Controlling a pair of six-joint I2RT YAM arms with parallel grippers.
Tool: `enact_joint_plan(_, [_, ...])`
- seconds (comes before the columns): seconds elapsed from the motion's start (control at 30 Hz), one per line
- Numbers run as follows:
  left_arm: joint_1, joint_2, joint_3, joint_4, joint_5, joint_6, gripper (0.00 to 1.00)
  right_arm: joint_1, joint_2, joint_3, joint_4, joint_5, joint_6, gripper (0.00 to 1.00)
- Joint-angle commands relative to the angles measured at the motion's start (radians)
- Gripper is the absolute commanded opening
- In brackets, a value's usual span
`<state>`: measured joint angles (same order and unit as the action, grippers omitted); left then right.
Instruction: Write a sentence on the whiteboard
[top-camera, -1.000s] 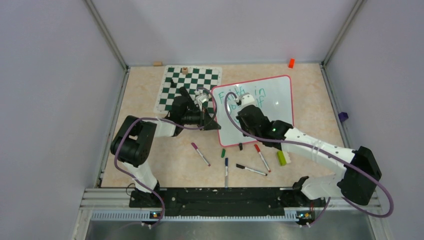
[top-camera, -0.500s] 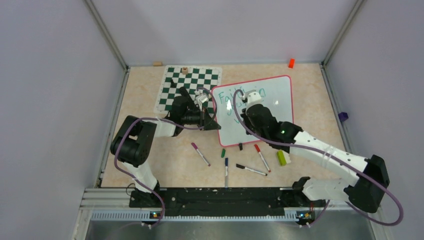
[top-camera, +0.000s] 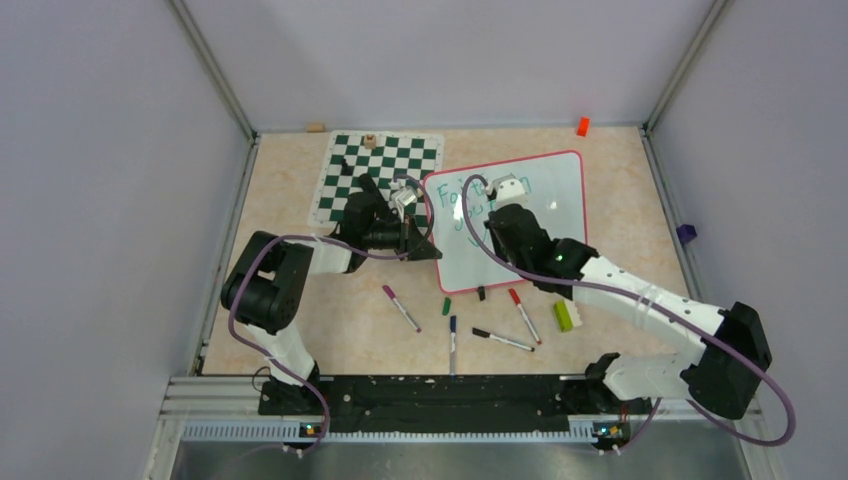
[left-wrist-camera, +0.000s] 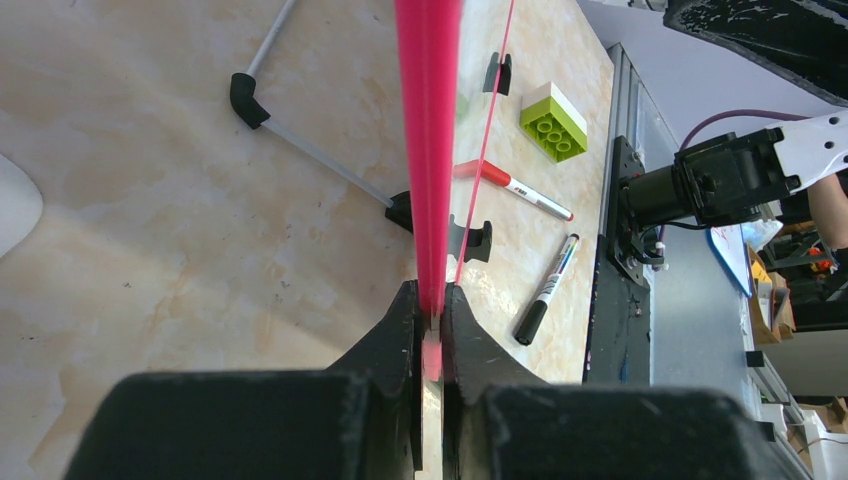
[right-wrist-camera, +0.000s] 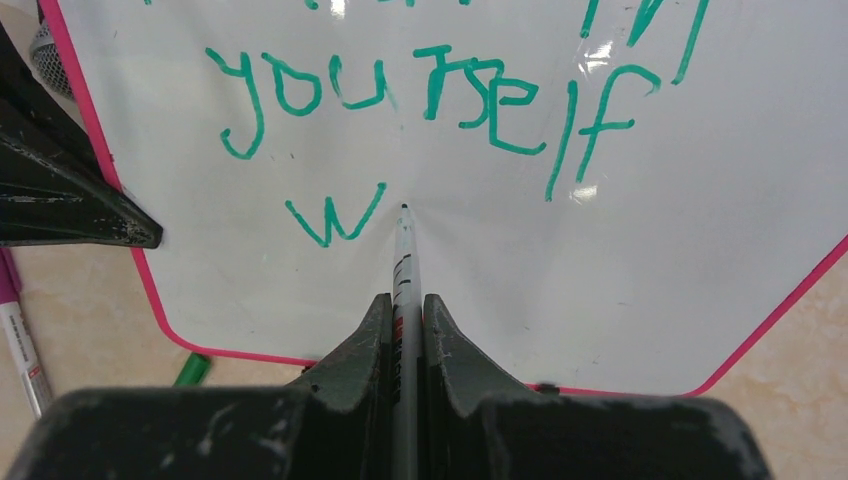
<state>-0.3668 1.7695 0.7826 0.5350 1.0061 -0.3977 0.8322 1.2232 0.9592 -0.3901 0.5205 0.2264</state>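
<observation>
Right of centre on the tan table (top-camera: 300, 200), just beside the green-and-white chess mat (top-camera: 385, 165): the whiteboard (top-camera: 555, 205), glossy, pink-framed. Across it, the sentence (right-wrist-camera: 400, 95) in teal, unfinished: a cut-off top line, "yourself" beneath, then a lone "w" on the third line. Just to the right of that "w", the tip of a slim white marker (right-wrist-camera: 405, 260), meeting the board face. Clamped around the marker's barrel: the right gripper (right-wrist-camera: 404, 305), jaws closed on it.

At the board's left edge, the left gripper (left-wrist-camera: 431, 300), jaws pinched shut on the pink frame (edge-on from the wrist view, a thin red strip running away between the fingers). Beneath the board, a grey wire stand (left-wrist-camera: 320, 165) and black feet (left-wrist-camera: 470, 240).

Scattered on the table near the board's front edge: a purple-capped marker (top-camera: 401, 308), a green cap (top-camera: 446, 306), a blue marker (top-camera: 452, 340), a black marker (top-camera: 503, 340), a red-capped marker (top-camera: 523, 315), a lime-green brick (top-camera: 563, 316). Far back by the wall, a small orange block (top-camera: 582, 126).
</observation>
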Motion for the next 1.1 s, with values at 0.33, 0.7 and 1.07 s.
enact_joint_plan(0.33, [-0.005, -0.032, -0.013, 0.004, -0.015, 0.014, 0.0, -0.024, 0.0, 0.032, 0.098, 0.062, -0.027, 0.0])
enact_joint_plan(0.7, [-0.006, -0.027, -0.009, 0.002, -0.015, 0.017, 0.0, -0.028, 0.034, 0.035, 0.104, 0.04, -0.027, 0.0])
enact_joint_plan(1.07, [-0.005, -0.025, -0.009, 0.0, -0.016, 0.017, 0.0, -0.04, 0.022, 0.033, 0.092, 0.044, -0.013, 0.0])
